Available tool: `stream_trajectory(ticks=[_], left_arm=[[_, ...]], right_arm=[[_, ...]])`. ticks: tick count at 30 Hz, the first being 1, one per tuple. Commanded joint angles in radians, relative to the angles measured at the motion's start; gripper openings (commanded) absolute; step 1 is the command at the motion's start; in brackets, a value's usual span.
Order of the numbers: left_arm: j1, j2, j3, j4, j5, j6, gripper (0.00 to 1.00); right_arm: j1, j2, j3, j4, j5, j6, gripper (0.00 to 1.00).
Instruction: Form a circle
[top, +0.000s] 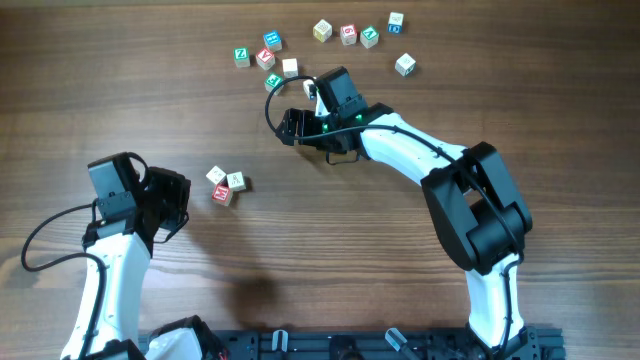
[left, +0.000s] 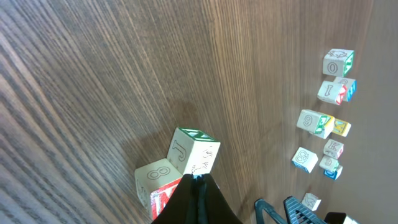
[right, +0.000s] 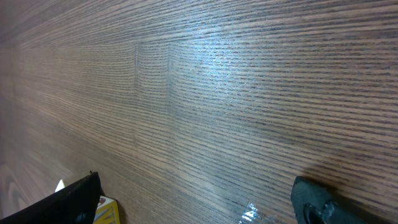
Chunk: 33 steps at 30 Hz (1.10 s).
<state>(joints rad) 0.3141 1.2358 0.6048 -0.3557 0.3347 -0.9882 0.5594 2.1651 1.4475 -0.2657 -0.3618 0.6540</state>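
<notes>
Circle (top: 226, 185): three cubes, touching, toward 9 o'clock on the table (top: 400, 280). Left gripper (left: 198, 186) sits at its 8 o'clock, fingers pressed together, tip at the cluster, probably serving as a pusher. Right gripper (top: 295, 125) has fingers spread and empty, beside the loose cubes (top: 290, 67) at 12 o'clock. Ten counted, possibly an eleventh.

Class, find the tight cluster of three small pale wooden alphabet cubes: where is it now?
Overhead, the cluster lies left of centre on the wooden table, just right of the left gripper, well below the scattered loose cubes.
</notes>
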Motion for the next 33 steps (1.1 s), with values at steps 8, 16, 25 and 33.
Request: stream_trajectory(ticks=[8,16,25,33], left_arm=[[0.002,0.037,-0.003,0.101,0.159,0.047,0.04],[-0.080,0.070,-0.003,0.098,0.372,0.283,0.04],[-0.213,0.070,-0.003,-0.026,0.210,0.465,0.04],[-0.245,0.070,-0.003,-0.065,-0.022,0.457,0.04]], right_arm=[[-0.018,0.070,-0.053,-0.034,0.092,0.003,0.99],[-0.018,0.070,-0.053,-0.034,0.092,0.003,0.99],[-0.018,0.070,-0.053,-0.035,0.092,0.003,1.00],[-0.018,0.070,-0.053,-0.035,0.092,0.003,0.99]])
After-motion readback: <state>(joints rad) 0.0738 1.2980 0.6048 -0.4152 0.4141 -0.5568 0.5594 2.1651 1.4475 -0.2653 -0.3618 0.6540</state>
